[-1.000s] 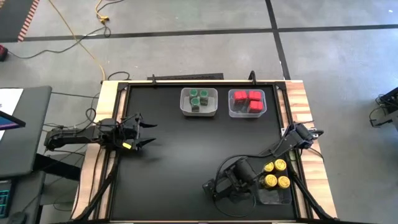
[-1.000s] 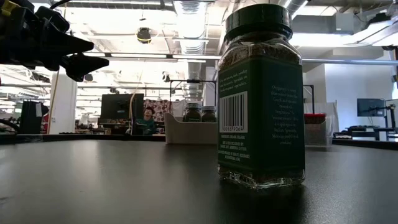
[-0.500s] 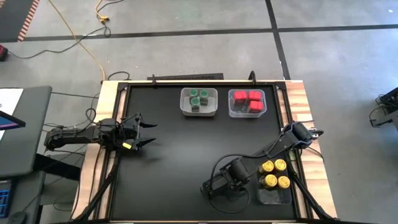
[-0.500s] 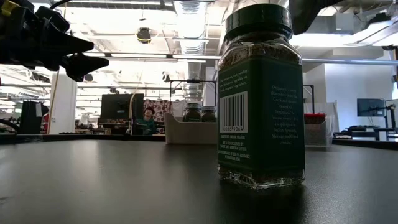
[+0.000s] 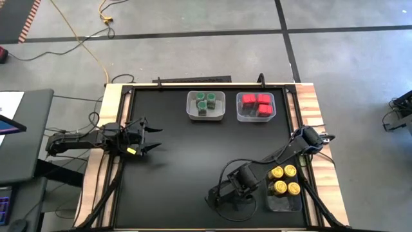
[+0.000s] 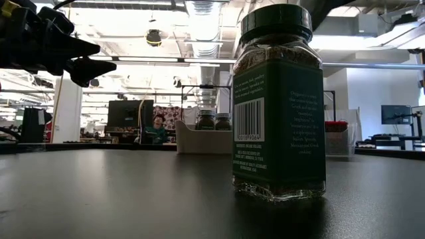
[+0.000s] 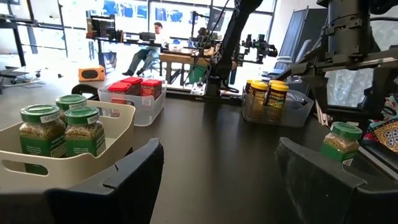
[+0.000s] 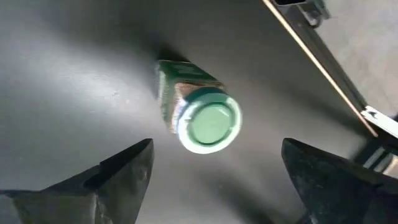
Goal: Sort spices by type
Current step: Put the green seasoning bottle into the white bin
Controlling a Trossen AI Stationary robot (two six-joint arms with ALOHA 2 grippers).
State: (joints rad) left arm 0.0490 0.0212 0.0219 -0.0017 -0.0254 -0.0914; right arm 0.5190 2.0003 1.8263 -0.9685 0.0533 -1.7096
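One green-lidded spice jar (image 8: 207, 122) stands upright on its base near the table's near edge, also seen in the low view (image 6: 279, 99) and the left wrist view (image 7: 341, 140). My right gripper (image 8: 217, 158) hovers above it, open and pointing down, with one finger on either side of the lid and not touching. In the high view the right gripper (image 5: 219, 192) hides the jar. My left gripper (image 5: 149, 136) waits open at the table's left side, holding nothing.
At the far edge sit a cream bin of green-lidded jars (image 5: 206, 105) and a clear bin of red boxes (image 5: 255, 106). A clear bin of yellow-lidded jars (image 5: 284, 182) stands at the near right, next to my right arm. A person sits in the room beyond the table (image 6: 157, 128).
My right gripper has shifted a little toward the table's left, coming in over the lone green jar; its dark body now shows above the jar in the low view. The jar has stayed put.
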